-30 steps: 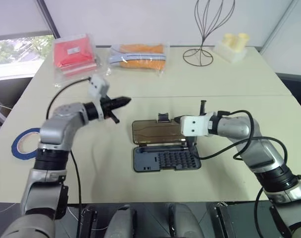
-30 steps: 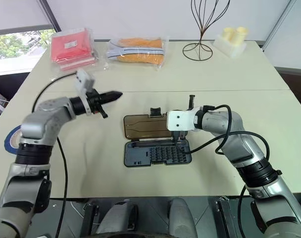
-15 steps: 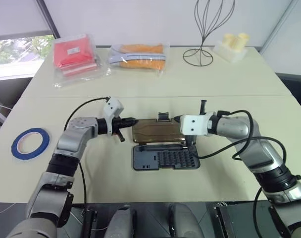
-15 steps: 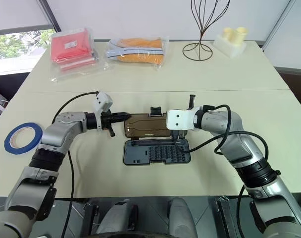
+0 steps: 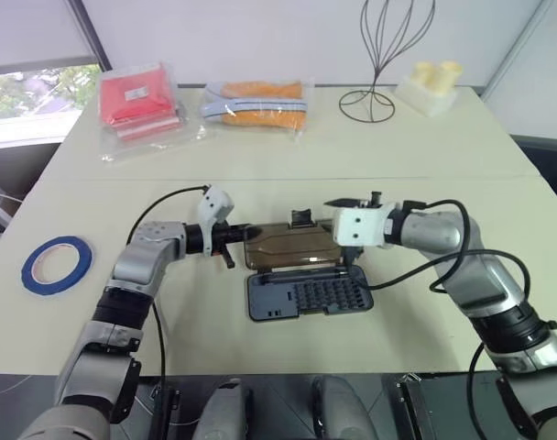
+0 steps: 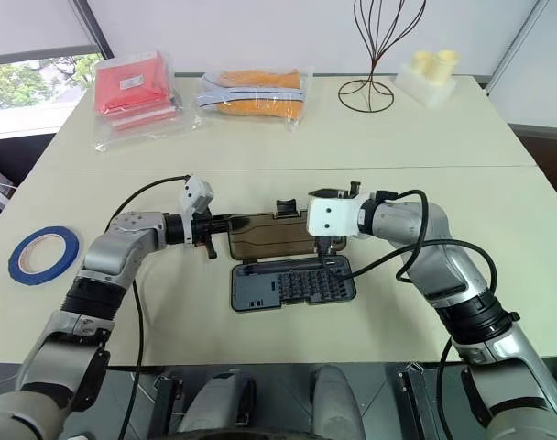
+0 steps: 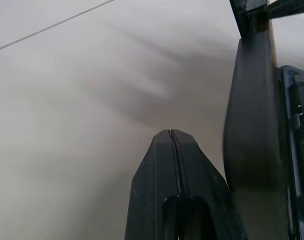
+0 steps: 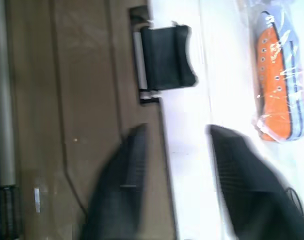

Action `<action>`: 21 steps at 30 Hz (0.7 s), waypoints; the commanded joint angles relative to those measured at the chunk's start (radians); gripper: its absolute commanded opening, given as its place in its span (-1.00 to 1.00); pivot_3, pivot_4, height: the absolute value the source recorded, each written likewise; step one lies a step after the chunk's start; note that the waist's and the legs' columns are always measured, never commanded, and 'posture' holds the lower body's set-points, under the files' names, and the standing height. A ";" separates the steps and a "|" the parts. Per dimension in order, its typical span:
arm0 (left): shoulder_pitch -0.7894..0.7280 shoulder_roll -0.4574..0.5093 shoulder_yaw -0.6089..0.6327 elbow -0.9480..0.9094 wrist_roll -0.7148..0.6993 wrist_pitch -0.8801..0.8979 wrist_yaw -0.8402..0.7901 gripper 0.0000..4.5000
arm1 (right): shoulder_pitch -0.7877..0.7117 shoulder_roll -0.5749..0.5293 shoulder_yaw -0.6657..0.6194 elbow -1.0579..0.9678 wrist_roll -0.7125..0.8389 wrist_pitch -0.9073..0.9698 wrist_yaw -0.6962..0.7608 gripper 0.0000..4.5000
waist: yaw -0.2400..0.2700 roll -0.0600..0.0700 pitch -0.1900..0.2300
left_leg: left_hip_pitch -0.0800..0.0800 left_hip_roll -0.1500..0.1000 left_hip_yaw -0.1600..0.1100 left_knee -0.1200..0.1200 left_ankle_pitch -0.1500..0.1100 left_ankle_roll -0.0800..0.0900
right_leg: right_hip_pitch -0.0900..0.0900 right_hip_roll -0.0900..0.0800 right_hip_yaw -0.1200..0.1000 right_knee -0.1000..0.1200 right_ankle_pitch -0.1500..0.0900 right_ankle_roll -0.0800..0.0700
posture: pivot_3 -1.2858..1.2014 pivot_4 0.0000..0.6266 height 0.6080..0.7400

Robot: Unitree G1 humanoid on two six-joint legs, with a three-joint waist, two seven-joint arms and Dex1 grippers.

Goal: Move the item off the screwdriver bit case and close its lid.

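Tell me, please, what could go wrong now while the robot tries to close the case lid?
1. The shut left hand meets the lid only at its left edge, so it may slip off or push the whole screwdriver bit case sideways.
2. The open right hand straddles the lid's far edge near the latch tab; the rising lid may catch on it.

1. Left arm reaches forward and inward, elbow bent, its left gripper (image 5: 245, 234) low and pinched fully together.
2. Right arm bends inward, its right gripper (image 8: 174, 165) parted, fingers spread apart.
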 commanded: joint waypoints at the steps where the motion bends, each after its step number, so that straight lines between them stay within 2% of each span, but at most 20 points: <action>1: -0.012 -0.003 0.008 -0.018 -0.005 -0.021 -0.013 -1.00 | -0.039 -0.017 -0.061 -0.055 0.029 0.034 0.016 0.50 | 0.000 0.000 0.000 | 0.000 0.000 0.000 0.000 0.000 0.000 | 0.000 0.000 0.000 0.000 0.000 0.000 | 0.03 -0.52 1.00; 9: -0.017 0.002 0.006 -0.050 -0.017 -0.008 -0.049 -1.00 | -0.068 -0.080 -0.201 -0.172 0.248 0.287 0.157 0.50 | 0.002 0.000 0.000 | -0.001 0.000 -0.001 0.000 0.000 0.000 | 0.000 0.000 0.000 0.000 0.000 0.000 | 0.03 -0.52 1.00; 13: -0.020 0.018 0.009 -0.095 -0.034 0.017 -0.085 -1.00 | -0.037 -0.129 -0.269 -0.264 0.386 0.446 0.222 0.50 | 0.003 0.000 0.000 | -0.001 0.000 -0.001 0.000 0.000 0.000 | 0.000 0.000 0.000 0.000 0.000 0.000 | 0.03 -0.52 1.00; 21: -0.029 0.015 0.003 -0.109 -0.036 0.024 -0.102 -1.00 | -0.003 -0.176 -0.278 -0.299 0.451 0.499 0.191 0.50 | 0.002 0.000 0.000 | -0.001 0.000 -0.001 0.000 0.000 0.001 | 0.000 0.000 0.000 0.000 0.000 0.000 | 0.03 -0.52 1.00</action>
